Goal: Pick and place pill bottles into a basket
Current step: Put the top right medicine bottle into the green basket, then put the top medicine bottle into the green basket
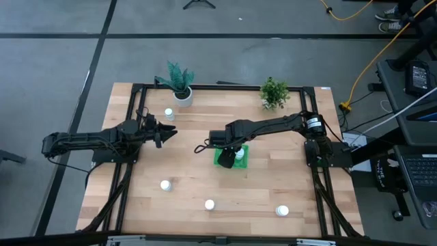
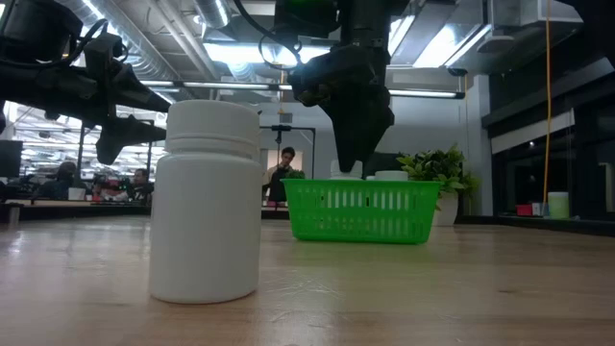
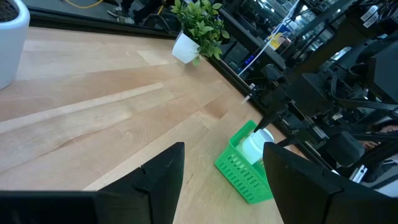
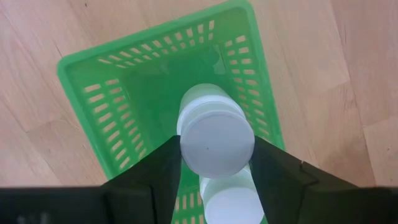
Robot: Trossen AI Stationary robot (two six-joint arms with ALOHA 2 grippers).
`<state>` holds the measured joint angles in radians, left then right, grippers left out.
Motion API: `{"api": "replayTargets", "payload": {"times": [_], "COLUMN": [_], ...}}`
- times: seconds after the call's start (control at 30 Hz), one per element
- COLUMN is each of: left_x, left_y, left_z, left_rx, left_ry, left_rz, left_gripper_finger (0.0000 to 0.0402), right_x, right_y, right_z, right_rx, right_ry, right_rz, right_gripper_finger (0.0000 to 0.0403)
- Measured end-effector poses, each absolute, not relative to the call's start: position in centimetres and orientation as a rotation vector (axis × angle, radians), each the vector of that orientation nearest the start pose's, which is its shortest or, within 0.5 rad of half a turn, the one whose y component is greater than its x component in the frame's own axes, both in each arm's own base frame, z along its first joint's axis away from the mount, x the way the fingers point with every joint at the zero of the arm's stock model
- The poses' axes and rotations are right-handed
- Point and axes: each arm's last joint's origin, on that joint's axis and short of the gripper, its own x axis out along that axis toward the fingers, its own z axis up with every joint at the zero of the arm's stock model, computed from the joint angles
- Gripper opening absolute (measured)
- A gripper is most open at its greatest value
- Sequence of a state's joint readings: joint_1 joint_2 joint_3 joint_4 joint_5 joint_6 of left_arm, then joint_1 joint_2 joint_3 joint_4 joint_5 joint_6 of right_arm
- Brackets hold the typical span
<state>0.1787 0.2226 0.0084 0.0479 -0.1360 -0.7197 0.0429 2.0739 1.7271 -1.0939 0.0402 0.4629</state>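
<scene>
Wooden table (image 1: pixel 273 184), frame centre: green basket (image 4: pixel 93 99) sits mid-frame, one bottle already inside. Right gripper (image 4: pixel 214 158) is hung over it, jaws clamped on a pill bottle (image 4: pixel 214 134), seemingly for lowering in. Left gripper (image 1: pixel 166 131), jaws apart, waits at left. Loose bottles (image 1: pixel 209 204) are scattered along the lower edge.

Open-plan lab, exposed ceiling ducts (image 2: pixel 144 67), strip lights (image 2: pixel 240 50), seated people (image 2: pixel 67 178)

You are not finding any readable text here: the pill bottles (image 2: pixel 206 202) and the basket (image 2: pixel 360 210) are showing no legible label or number.
</scene>
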Motion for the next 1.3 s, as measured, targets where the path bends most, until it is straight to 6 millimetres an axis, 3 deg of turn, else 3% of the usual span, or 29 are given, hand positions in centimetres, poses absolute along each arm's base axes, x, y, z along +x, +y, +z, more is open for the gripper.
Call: {"api": "replayTargets", "payload": {"times": [0.37, 0.53, 0.67, 0.87, 1.03, 1.17, 1.3], "left_x": [10.7, 10.7, 10.7, 10.8, 10.8, 10.8, 10.3], "left_y": [2.3, 2.3, 2.3, 2.3, 2.4, 2.3, 2.0], "left_z": [15.2, 15.2, 15.2, 15.5, 16.3, 18.0, 20.9], "left_rx": [-0.715, -0.715, -0.715, -0.746, -0.785, -0.78, -0.694], "left_ry": [0.046, 0.046, 0.046, 0.019, -0.067, -0.229, -0.417], "left_rz": [0.36, 0.36, 0.36, 0.353, 0.321, 0.239, 0.098], "left_gripper_finger": [0.0212, 0.0212, 0.0212, 0.0212, 0.0212, 0.0212, 0.0212], "right_x": [41.0, 41.0, 41.5, 42.6, 42.5, 40.2, 36.7], "right_y": [1.7, 1.7, 1.7, 1.6, 1.3, 1.2, 0.8], "right_z": [21.2, 21.4, 22.9, 27.8, 34.3, 40.2, 44.4], "right_rx": [0.322, 0.326, 0.339, 0.241, 0.079, -0.064, -0.149], "right_ry": [1.411, 1.409, 1.365, 1.217, 0.998, 0.814, 0.69], "right_rz": [-0.332, -0.328, -0.306, -0.276, -0.341, -0.471, -0.581], "right_gripper_finger": [0.0257, 0.0269, 0.027, 0.027, 0.0266, 0.0259, 0.0257]}}
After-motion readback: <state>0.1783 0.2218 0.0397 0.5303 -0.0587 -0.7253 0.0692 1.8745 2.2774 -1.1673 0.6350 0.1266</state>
